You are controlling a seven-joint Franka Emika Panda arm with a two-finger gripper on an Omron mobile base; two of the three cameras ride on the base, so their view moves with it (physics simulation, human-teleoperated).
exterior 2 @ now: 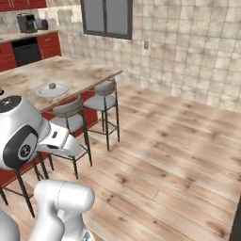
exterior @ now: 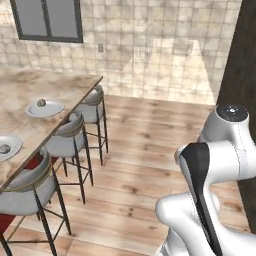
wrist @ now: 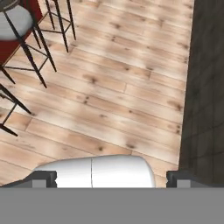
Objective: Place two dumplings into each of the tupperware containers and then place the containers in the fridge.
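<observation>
Two dumplings lie on round white plates on the wooden island counter [exterior: 30, 90]. One dumpling [exterior: 41, 103] sits on the farther plate [exterior: 52, 110], and the right base view has the same dumpling [exterior 2: 52, 86] on its plate [exterior 2: 42, 92]. Another dumpling [exterior: 4, 149] rests on the nearer plate [exterior: 14, 144] at the left edge. My gripper [wrist: 113, 178] is open with nothing between its fingers. It points down at the wooden floor [wrist: 113, 87], well away from the counter. The tupperware containers and the fridge are out of view.
Three grey stools [exterior: 65, 140] with thin black legs stand along the counter's side, their legs showing in the hand view [wrist: 30, 48]. A dark wall [exterior: 240, 60] rises on the right. Red cabinets [exterior 2: 9, 52] and a coffee machine [exterior 2: 26, 22] stand behind the counter.
</observation>
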